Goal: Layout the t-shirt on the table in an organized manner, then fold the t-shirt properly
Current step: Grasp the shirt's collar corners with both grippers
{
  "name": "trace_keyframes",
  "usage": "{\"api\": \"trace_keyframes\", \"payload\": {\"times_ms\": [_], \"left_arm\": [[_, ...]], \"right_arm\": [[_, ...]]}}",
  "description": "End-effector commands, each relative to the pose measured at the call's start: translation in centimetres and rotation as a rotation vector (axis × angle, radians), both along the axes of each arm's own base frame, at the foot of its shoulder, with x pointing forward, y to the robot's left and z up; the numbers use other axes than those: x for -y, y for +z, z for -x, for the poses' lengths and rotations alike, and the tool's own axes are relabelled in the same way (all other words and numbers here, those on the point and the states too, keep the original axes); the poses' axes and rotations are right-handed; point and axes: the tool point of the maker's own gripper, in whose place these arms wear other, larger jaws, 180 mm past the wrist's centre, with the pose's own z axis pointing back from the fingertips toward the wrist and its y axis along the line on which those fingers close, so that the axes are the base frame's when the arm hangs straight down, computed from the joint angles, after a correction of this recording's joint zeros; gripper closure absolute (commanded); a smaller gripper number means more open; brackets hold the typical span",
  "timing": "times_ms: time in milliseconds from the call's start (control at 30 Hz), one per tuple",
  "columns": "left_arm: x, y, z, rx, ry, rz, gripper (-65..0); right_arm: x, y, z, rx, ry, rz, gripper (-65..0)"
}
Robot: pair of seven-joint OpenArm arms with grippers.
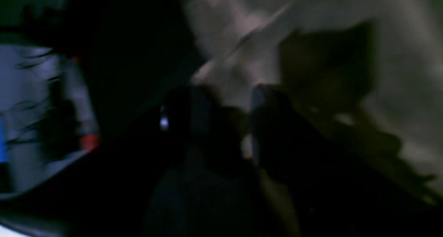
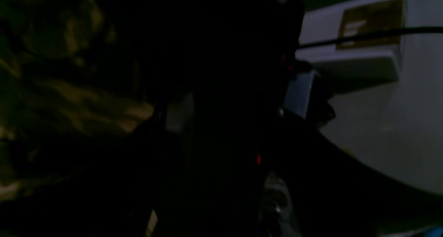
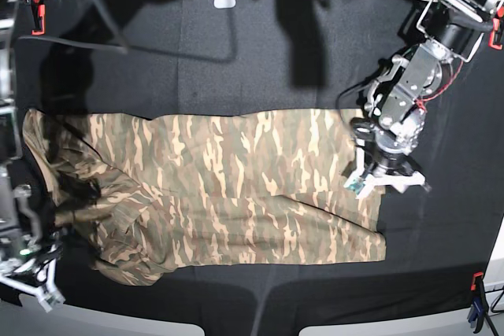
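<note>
Starting at the fingertips: two on my left gripper [image 1: 221,122], and they're apart, with one layered edge of the t-shirt [image 3: 260,155] showing between and beyond them. I can't tell from here whether either one touches the cloth. Over to my right gripper [image 2: 230,119]: two fingers again, also apart, dark between them, with camouflage fabric off to one side.

Moving out to the arms, I count two. My left arm [image 3: 413,88] reaches in over one end of the t-shirt, and my right arm [image 3: 16,194] is at the opposite end, its gripper just beside the rumpled part, partly cut off by the base view's edge.

And there's the one t-shirt, stretched wide on the one black-draped table [image 3: 236,304]. It's smoother through the middle, bunched into several ridges at my right arm's end, with a long slanting crease near my left arm.

Further out from the t-shirt, I make out three red clamps [image 3: 496,29] in the base view: two past its upper corners, one beyond its lower corner on my left arm's side. Past the table in the right wrist view sits one white box [image 2: 349,36] with one brown patch.
</note>
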Motion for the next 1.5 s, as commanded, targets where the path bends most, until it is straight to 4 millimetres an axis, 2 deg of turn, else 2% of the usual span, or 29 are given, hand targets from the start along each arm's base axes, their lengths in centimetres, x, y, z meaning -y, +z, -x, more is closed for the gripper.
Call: {"api": "trace_keyframes", "payload": {"times_ms": [0,167,333,433,567,700,833,933,1067,1167,1333,1467], "left_arm": [[0.4,2.9,-1.7,0.091,-0.022,-0.011,-26.3],[2.0,5.0,-1.7,0.15,-0.064,0.001,-26.3],[3.7,5.1,0.0,0.111,-0.158,0.012,-26.2],[3.4,5.1,2.0,0.099,-0.193,0.003,-26.2],[2.6,4.7,5.6,0.051,-0.256,-0.035,-26.2],[2.4,3.2,9.9,-0.051,-0.344,-0.069,-26.2],[1.0,1.4,12.3,-0.126,-0.359,-0.106,-26.2],[1.2,1.5,12.5,-0.111,-0.381,-0.108,-26.3],[3.6,2.0,12.2,-0.065,-0.422,-0.061,-26.3],[4.6,1.8,12.3,-0.063,-0.418,-0.03,-26.3],[4.5,0.0,12.9,-0.114,-0.417,-0.033,-26.3],[4.2,-1.2,13.0,-0.11,-0.474,-0.128,-26.3]], "right_arm": [[0.3,3.0,-0.8,0.069,0.005,0.005,-27.7],[-0.7,3.8,0.1,0.076,0.042,0.034,-27.7],[-3.2,3.1,1.7,0.067,0.133,0.075,-27.7],[-4.7,2.1,3.3,0.045,0.193,0.102,-27.7],[-5.6,0.8,5.8,0.003,0.236,0.141,-27.7],[-6.3,-0.3,8.1,-0.043,0.276,0.176,-27.7],[-7.0,-1.4,10.1,-0.09,0.302,0.199,-27.7],[-7.6,-2.4,11.0,-0.113,0.321,0.194,-27.7],[-7.5,-2.6,11.2,-0.113,0.313,0.19,-27.7],[-7.5,-2.6,11.2,-0.113,0.313,0.19,-27.7],[-7.5,-2.6,11.2,-0.112,0.313,0.19,-27.7],[-7.5,-2.6,11.2,-0.112,0.313,0.19,-27.7]]}}
